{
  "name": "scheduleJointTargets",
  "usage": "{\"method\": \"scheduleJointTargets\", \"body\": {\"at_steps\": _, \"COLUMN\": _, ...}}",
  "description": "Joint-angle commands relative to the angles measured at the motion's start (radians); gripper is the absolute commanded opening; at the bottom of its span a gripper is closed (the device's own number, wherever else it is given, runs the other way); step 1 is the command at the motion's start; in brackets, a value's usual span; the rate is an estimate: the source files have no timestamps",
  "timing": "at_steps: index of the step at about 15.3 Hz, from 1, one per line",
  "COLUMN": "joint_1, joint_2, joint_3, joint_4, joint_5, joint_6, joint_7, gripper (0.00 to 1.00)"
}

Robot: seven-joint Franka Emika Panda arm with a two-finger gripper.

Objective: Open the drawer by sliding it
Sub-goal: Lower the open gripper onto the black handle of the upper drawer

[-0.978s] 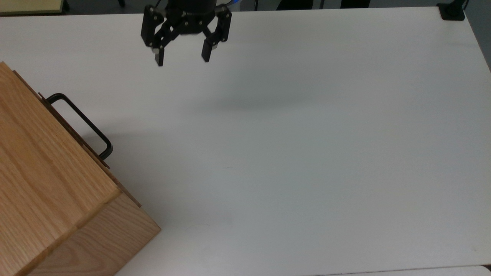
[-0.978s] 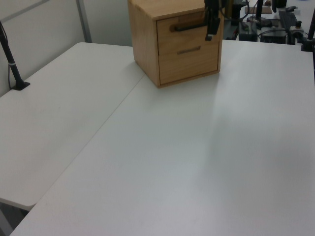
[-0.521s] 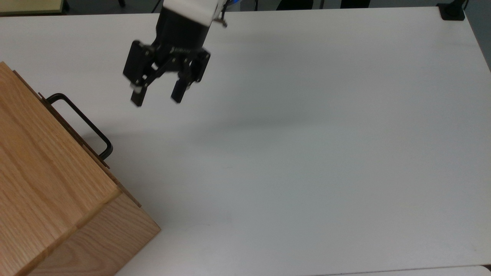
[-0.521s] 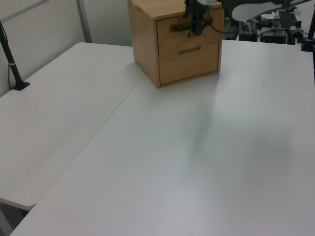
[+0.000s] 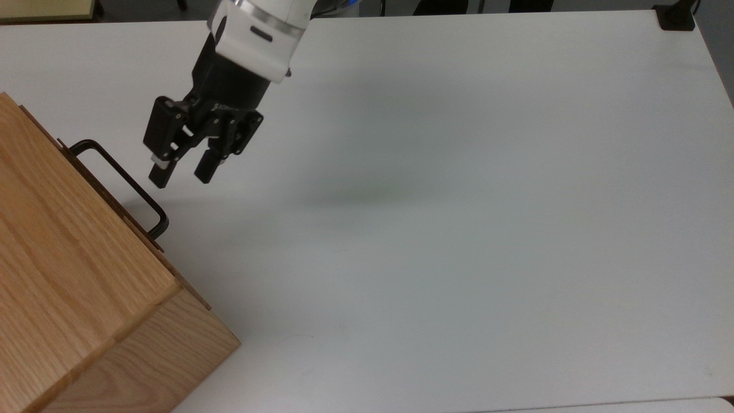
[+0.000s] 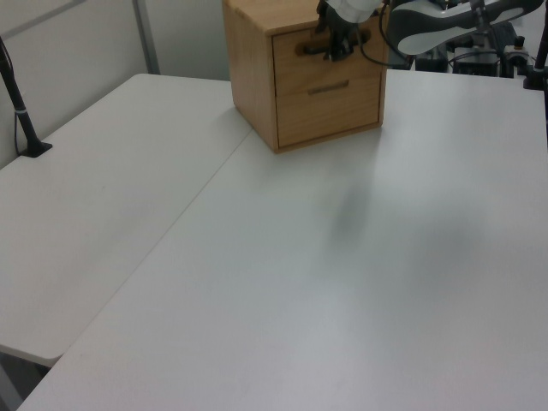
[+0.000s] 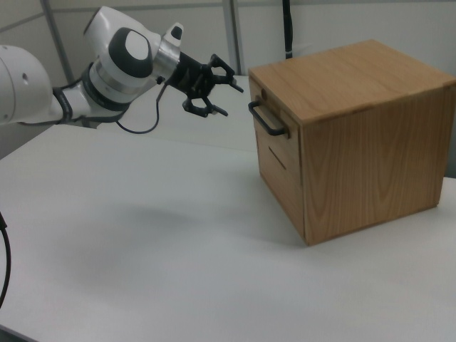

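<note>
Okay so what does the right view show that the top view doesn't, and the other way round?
Right view alone: the drawer front at a steep angle above a second drawer front, plus the arm's white links. Top view alone: the table's far corner with a black clamp. Both: the open gripper short of the black handle, not touching it, and the oak cabinet.
</note>
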State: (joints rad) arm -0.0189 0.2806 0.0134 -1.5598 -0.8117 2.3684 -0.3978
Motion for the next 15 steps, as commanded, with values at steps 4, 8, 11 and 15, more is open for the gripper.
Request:
{"method": "scheduleJointTargets", "body": {"at_steps": 4, "joint_1": -0.036, "joint_2": 0.028, "joint_3": -0.004, "joint_4": 0.007, "joint_5": -0.063, "joint_6": 0.014, "joint_7": -0.021, "gripper": 0.55}}
{"method": "scheduleJointTargets", "body": {"at_steps": 8, "joint_1": -0.056, "joint_2": 0.037, "joint_3": -0.004, "joint_4": 0.004, "joint_5": -0.084, "joint_6": 0.012, "joint_7": -0.019, "gripper": 0.48}}
{"method": "scheduleJointTargets", "body": {"at_steps": 11, "joint_1": -0.058, "joint_2": 0.04, "joint_3": -0.004, "joint_4": 0.004, "joint_5": -0.109, "joint_6": 0.012, "joint_7": -0.018, "gripper": 0.31}}
{"method": "scheduleJointTargets", "body": {"at_steps": 15, "joint_1": -0.058, "joint_2": 0.04, "joint_3": -0.004, "joint_4": 0.003, "joint_5": -0.109, "joint_6": 0.008, "joint_7": -0.019, "gripper": 0.18}}
